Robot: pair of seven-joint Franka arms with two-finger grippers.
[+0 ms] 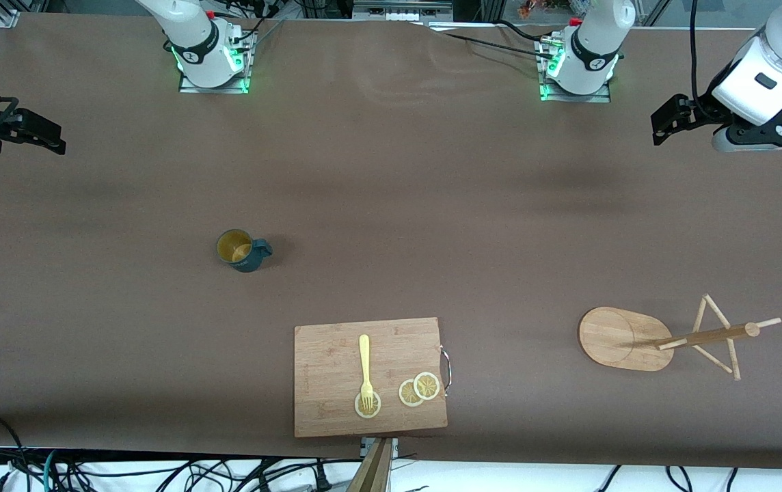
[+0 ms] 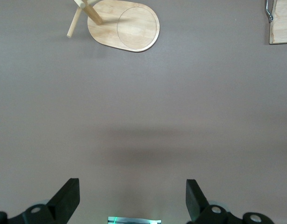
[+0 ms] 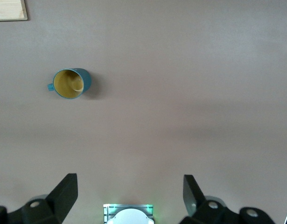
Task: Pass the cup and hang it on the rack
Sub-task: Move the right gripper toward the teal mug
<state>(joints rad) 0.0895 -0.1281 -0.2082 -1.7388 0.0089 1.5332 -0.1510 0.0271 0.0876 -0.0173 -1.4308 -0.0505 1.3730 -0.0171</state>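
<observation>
The dark teal cup (image 1: 243, 250) stands upright on the brown table toward the right arm's end, its handle pointing toward the left arm's end; it also shows in the right wrist view (image 3: 71, 83). The bamboo rack (image 1: 664, 338) stands toward the left arm's end, nearer the front camera; its oval base shows in the left wrist view (image 2: 129, 28). My left gripper (image 1: 663, 128) (image 2: 132, 186) is open and empty, high over the table's left-arm end. My right gripper (image 1: 46, 134) (image 3: 129, 184) is open and empty, high over the right-arm end, well apart from the cup.
A rectangular wooden cutting board (image 1: 336, 355) lies near the table's front edge, between cup and rack. It carries a yellow fork (image 1: 365, 365) and lemon slices (image 1: 420, 388). Its corners show in the wrist views (image 2: 281, 28) (image 3: 10, 9).
</observation>
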